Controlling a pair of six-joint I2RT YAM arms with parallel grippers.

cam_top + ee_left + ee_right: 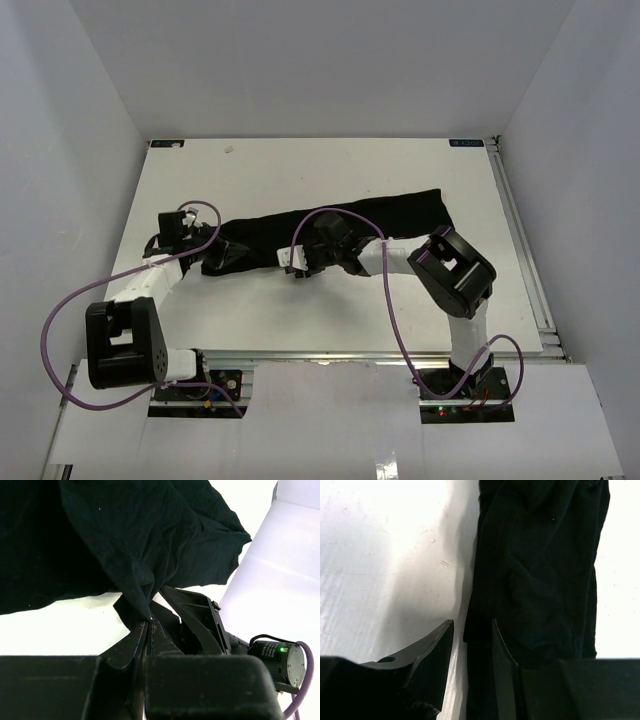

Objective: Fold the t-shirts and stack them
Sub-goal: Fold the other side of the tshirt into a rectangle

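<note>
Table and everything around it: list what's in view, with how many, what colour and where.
t-shirt: one, black, bunched in a long band across the table's middle
table: one, white, under the t-shirt and arms
walls: three, pale grey, left, far and right sides
cables: two, purple, one looping along each arm
left gripper: one, black, shut on the t-shirt's left end
right gripper: one, black, jaws apart at the t-shirt's near edge

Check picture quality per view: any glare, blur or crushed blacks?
Top external: even light, soft shadows, t-shirt a featureless black patch. Left wrist: cloth folds sharp, bare table blown out white. Right wrist: sheen on the table at left, fingers nearly silhouetted, folds barely readable.
</note>
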